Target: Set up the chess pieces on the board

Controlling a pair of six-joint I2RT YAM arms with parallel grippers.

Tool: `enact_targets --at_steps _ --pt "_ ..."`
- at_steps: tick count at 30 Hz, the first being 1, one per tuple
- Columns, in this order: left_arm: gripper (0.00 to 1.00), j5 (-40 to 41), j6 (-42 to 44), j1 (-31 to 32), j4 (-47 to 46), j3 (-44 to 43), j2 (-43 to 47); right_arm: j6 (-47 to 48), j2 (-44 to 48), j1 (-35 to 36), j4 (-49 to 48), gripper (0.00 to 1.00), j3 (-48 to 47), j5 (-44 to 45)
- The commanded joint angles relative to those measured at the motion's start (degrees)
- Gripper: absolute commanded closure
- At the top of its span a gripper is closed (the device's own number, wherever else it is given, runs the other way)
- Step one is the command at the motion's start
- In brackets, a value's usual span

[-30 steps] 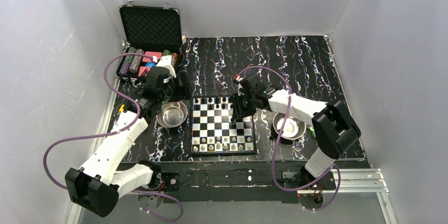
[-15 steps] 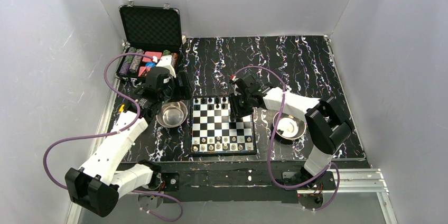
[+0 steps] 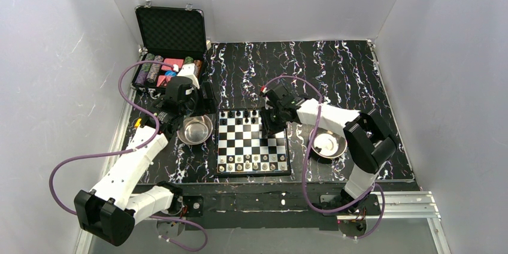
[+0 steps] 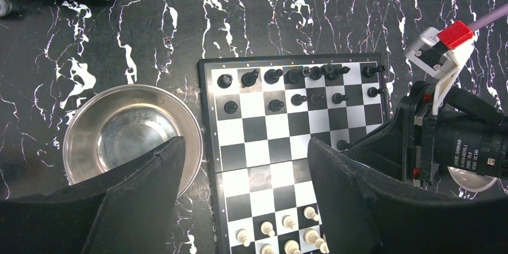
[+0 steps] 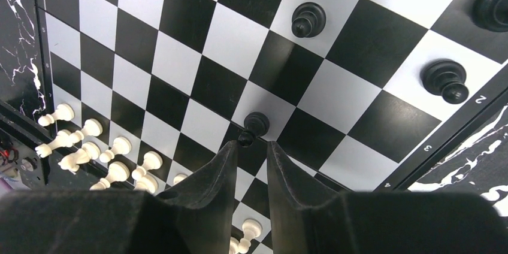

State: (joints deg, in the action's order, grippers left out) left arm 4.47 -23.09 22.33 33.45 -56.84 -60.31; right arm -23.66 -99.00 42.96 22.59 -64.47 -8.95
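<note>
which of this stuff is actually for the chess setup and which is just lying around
For the job: board, black pieces, white pieces, right claw at a black pawn.
Lying about: left steel bowl, right steel bowl, open case, poker chips.

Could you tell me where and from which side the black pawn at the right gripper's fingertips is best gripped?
Best take the black pawn by its narrow neck under the round head, with the right gripper coming down from above. It stands upright with empty squares of the board around it, leaving room either side; the flat base offers no hold.
</note>
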Motion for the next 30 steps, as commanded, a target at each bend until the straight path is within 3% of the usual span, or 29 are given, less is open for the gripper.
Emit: enact_targets --at_steps 1,9,24,30 --pt "0.26 0.26 0.59 -0.27 0.64 0.42 1.18 0.12 -0.82 0.46 -0.34 0.67 -2.31 -0.05" --pt "0.26 0.28 0.59 -0.31 0.74 0.58 1.44 0.11 -1.41 0.46 -0.38 0.65 -3.27 -0.19" --pt "0.26 0.20 0.68 -0.35 0.74 0.69 1.43 0.10 -1.68 0.55 0.00 0.83 -3.48 -0.02" --pt "0.26 0.10 0.66 -0.40 0.78 0.69 1.28 0.04 0.36 0.50 0.99 0.84 -3.99 4.02"
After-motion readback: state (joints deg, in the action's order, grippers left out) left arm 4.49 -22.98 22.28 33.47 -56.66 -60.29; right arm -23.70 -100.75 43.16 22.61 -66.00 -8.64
